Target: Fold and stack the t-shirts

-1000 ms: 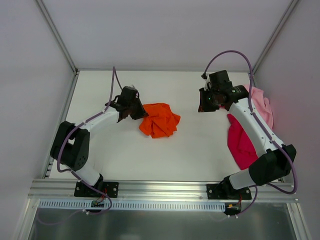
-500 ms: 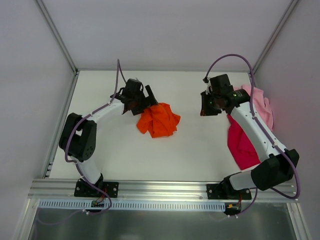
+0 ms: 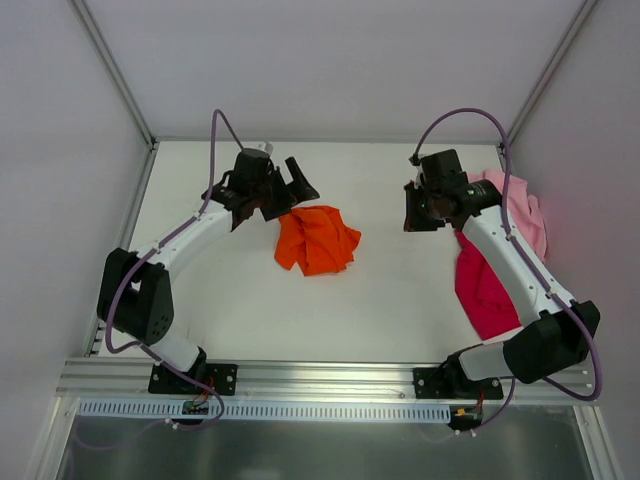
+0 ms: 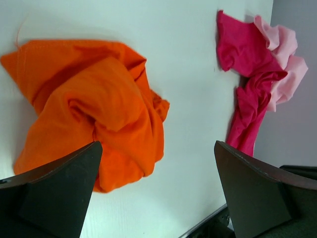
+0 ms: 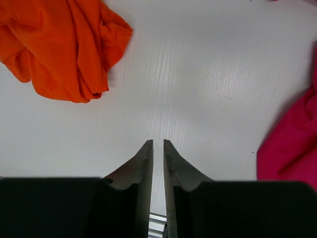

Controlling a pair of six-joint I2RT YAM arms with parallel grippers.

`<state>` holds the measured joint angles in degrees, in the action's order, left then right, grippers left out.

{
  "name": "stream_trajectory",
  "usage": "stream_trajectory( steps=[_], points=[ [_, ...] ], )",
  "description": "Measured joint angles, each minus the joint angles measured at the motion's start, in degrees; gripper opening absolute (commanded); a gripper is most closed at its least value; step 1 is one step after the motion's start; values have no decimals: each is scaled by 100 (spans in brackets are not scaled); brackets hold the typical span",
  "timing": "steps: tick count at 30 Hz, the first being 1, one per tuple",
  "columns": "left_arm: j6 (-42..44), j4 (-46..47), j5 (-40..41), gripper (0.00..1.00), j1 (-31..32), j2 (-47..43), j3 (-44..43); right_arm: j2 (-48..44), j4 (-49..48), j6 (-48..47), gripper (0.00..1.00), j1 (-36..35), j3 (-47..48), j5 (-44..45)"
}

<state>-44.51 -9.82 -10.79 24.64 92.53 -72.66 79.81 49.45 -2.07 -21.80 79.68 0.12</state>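
The orange t-shirt (image 3: 318, 240) is lying crumpled near the middle of the smooth white table (image 3: 250, 300), its soft cloth bunching into rounded folds and a twisted knot. The left gripper (image 3: 290, 193) is hovering just beyond the shirt's far left edge, its dark wedge-shaped fingers (image 4: 59, 193) standing wide apart and holding nothing. At the right side, the magenta-red t-shirt (image 3: 480, 285) is trailing in a long rumpled strip toward the near edge. The light pink t-shirt (image 3: 525, 210) is bunching in puffy folds against its far right side, touching it. The right gripper (image 3: 412, 215) is hanging over bare table between the orange and magenta cloth, its tapered fingers (image 5: 143, 168) drawn nearly together, only a thin slit between them, gripping nothing.
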Motion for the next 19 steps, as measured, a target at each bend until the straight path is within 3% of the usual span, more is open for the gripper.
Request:
stream_trajectory(
  steps=[9, 14, 17, 19],
  points=[
    [-157, 37, -232, 99, 107, -466, 1255, -70, -87, 15, 19, -9, -4, 11],
    [-157, 22, -232, 99, 127, -470, 1353, -70, -129, 15, 19, -11, -4, -72],
    [-155, 48, -229, 99, 127, -470, 1353, -70, -131, 13, 12, -11, -4, -109],
    [-155, 46, -229, 99, 127, -470, 1353, -70, -129, 13, 15, -11, -4, -122]
  ],
)
